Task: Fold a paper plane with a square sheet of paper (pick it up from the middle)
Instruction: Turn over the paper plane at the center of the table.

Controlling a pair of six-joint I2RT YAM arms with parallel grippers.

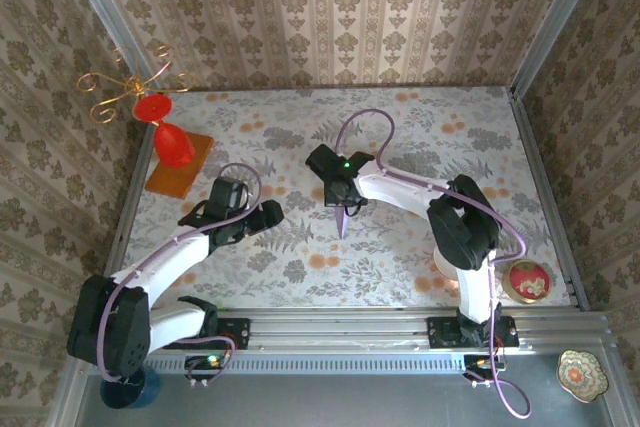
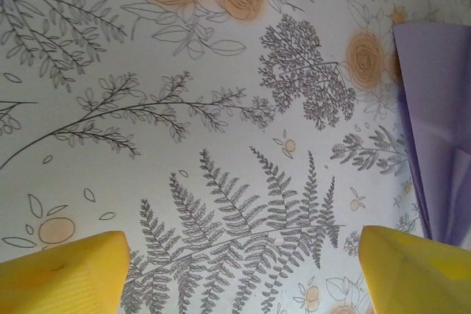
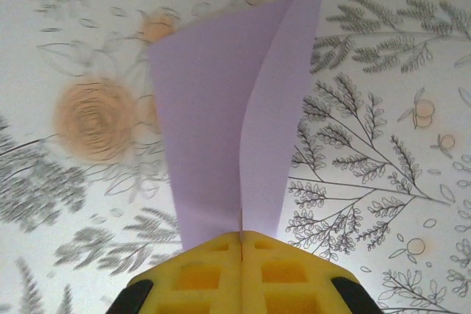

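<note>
Lilac creased paper plane [image 3: 221, 123]: we see a pointed dart shape, one end hidden inside the clenched right jaws. Left jaws stand released over the floral counter [image 2: 184, 71].

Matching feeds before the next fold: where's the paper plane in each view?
Top external: paper plane mid-table, held by the right gripper.
Left wrist: paper plane at right edge.
Right wrist: paper plane centre, pinched between shut fingers.
Shared landmark: fern-print tablecloth.
</note>
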